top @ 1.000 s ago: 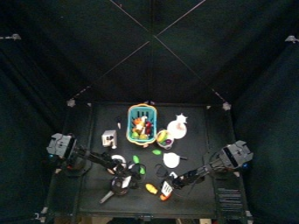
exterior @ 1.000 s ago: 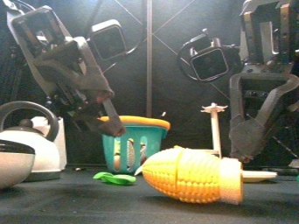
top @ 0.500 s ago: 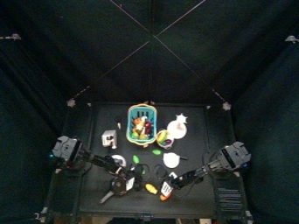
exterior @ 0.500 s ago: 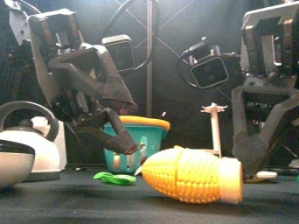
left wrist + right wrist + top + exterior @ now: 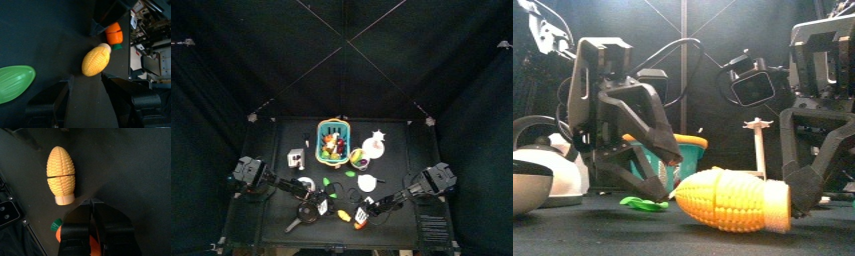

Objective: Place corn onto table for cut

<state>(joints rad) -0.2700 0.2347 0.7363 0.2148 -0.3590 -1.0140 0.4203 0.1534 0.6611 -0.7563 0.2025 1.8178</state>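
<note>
One seam across corn [image 5: 60,171]: right wrist and front views.

No text, label, brand, number or sign can be read in any view; nothing legible shows on the things on the table, the arms or the curtains.

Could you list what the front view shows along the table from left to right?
Kettle → left gripper → green piece → corn → right gripper.
</note>
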